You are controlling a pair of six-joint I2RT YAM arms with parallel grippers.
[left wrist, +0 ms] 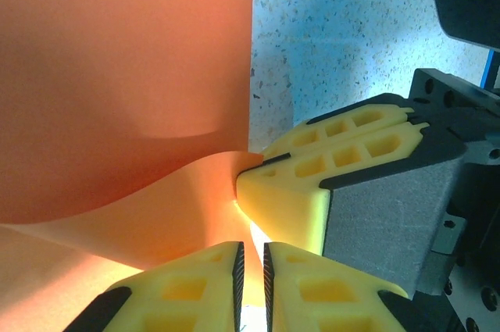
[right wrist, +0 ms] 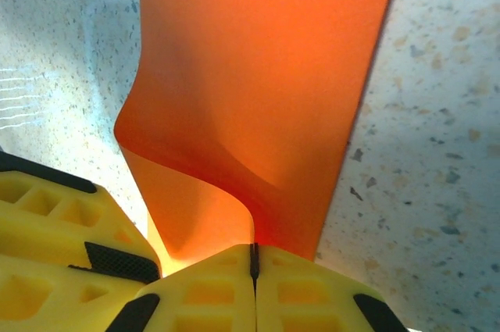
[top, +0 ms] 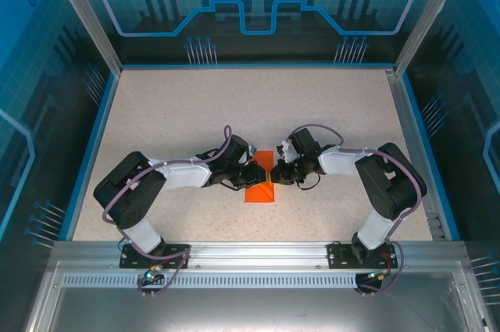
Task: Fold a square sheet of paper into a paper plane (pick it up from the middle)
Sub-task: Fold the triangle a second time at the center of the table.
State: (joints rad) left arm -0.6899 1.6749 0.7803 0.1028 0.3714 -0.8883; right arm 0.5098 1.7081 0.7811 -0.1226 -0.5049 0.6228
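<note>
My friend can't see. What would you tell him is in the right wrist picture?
A bright orange sheet of paper stretches up the middle, its bottom edge pinched in the shut yellow right gripper. The left gripper pokes in at the lower left beside the curled paper, over a speckled table.

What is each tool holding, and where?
Only the right tool holds the paper: it is shut, next to the partly open left tool, on a raised fold near its middle.
</note>
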